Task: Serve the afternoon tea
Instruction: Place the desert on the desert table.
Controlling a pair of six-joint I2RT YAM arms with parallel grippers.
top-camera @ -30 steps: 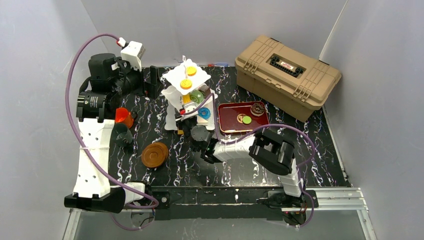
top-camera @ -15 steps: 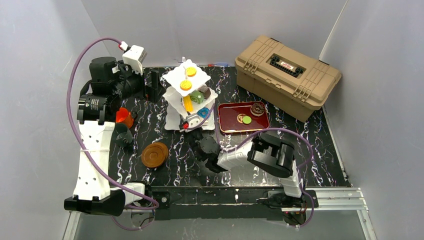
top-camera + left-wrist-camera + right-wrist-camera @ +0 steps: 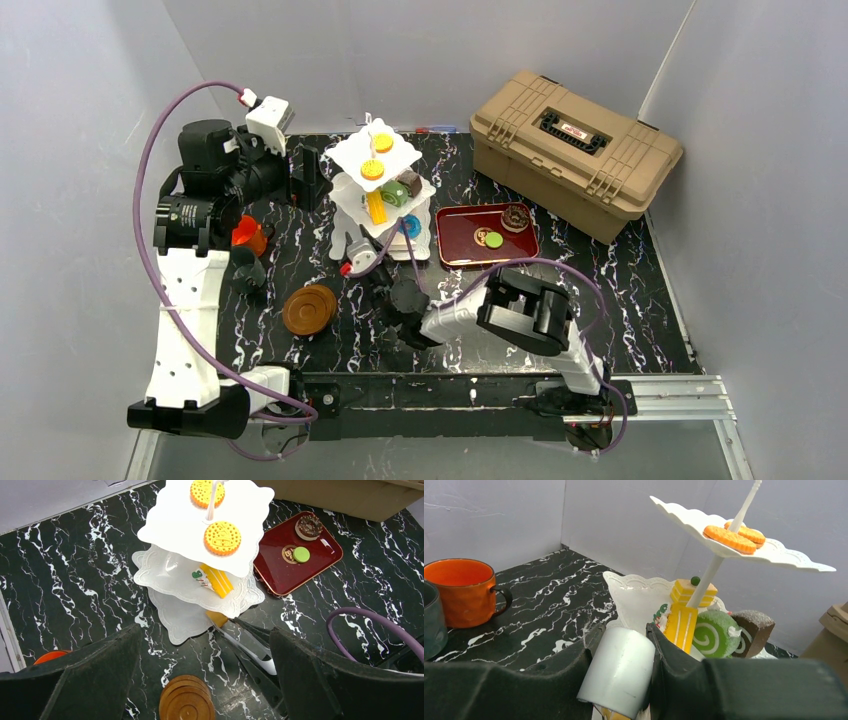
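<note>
desk (image 3: 620,300): carrying the whole set; the serving is looking only partway done.
right arm (image 3: 525,310): swinging left over the last second and drawing its claw back from the stand's front to its near-left corner; i am reading this as backing off to line up again, not finishing.
stand (image 3: 170,527): standing upright mid-desk, with its long axis running up the post; cookies (image 3: 222,537) are lying on top and cakes (image 3: 684,615) on the middle plate.
tray (image 3: 275,577): lying just right of the stand, holding a donut (image 3: 308,526) and a green piece (image 3: 301,554) that are waiting to be served.
left claw (image 3: 205,630): hanging released, fingers wide, left of the stand.
saucers (image 3: 309,309): sitting stacked, near-left of the stand.
cups: orange cup (image 3: 459,592) and dark cup (image 3: 431,620) are standing side by side at the left, not yet on saucers.
right claw (image 3: 621,642): clenching a white cylinder (image 3: 616,675), whose long axis is running along the fingers with its far end pointing at the stand's lower plates; i cannot tell what it is.
</note>
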